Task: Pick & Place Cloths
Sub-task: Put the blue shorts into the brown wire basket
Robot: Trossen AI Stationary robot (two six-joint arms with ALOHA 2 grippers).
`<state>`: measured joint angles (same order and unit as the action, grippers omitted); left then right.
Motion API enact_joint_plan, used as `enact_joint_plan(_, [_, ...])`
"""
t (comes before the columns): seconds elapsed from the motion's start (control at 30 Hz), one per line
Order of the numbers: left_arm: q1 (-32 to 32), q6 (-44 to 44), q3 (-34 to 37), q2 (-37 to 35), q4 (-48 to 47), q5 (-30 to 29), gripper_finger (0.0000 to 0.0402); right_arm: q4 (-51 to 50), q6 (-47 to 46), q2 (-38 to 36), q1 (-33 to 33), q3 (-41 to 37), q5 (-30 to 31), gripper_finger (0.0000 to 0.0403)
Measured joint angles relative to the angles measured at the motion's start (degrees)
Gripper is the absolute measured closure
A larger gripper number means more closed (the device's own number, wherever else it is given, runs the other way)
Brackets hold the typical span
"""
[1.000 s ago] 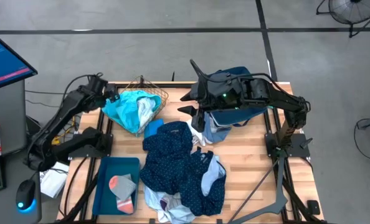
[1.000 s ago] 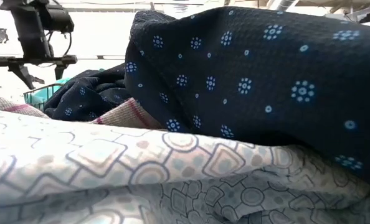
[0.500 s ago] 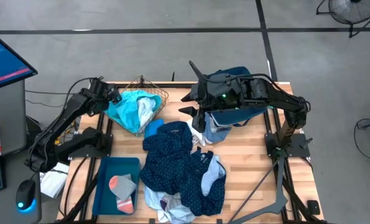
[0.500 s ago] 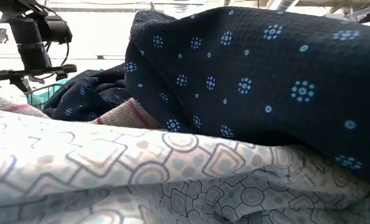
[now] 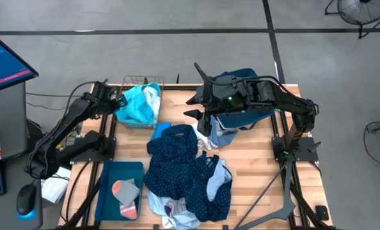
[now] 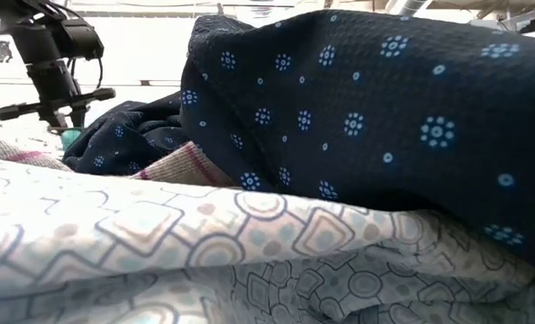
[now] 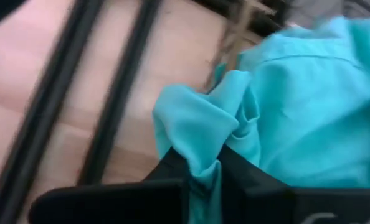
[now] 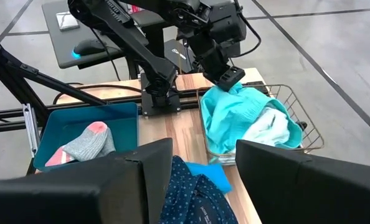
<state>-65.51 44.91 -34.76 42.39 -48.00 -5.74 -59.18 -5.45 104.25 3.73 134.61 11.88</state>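
Since a second ago the wire basket (image 5: 139, 96) has swung square to the desk (image 5: 254, 163) edge, the left gripper (image 5: 116, 102) beside it. In the left wrist view, its fingers (image 7: 172, 171) clamp a fold of the turquoise cloth (image 7: 297, 106); better to lift straight up, clear of the rim. In the right wrist view, the right gripper (image 8: 200, 165) hangs with fingers apart over the spotted navy cloth (image 8: 194, 199), leaving open room only toward the basket.

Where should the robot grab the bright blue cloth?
Pinch the bright blue cloth at its bare corner near the wire basket, coming straight down. Its other end is tucked under the dotted navy cloth, so only that corner is free.
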Motion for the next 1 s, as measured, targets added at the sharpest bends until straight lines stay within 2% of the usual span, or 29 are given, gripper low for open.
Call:
enact_joint_plan(0.3, [-0.14, -0.31, -0.04, -4.59, 2.18, -1.82, 0.0381, 0.00, -0.09, 0.00, 0.00, 0.00, 0.00, 0.0230])
enact_joint_plan(0.57, [-0.16, -4.01, -0.04, -4.75, 2.14, -1.71, 0.0381, -0.01, -0.15, 0.00, 0.00, 0.00, 0.00, 0.0230])
enact_joint_plan(0.73, [-0.16, -5.33, -0.04, -4.75, 2.30, -1.80, 0.0342, -0.02, -0.15, 0.00, 0.00, 0.00, 0.00, 0.0230])
enact_joint_plan(1.0, [-0.16, -9.47, -0.04, -4.75, 2.26, -1.77, 0.0252, -0.46, -0.15, 0.00, 0.00, 0.00, 0.00, 0.0230])
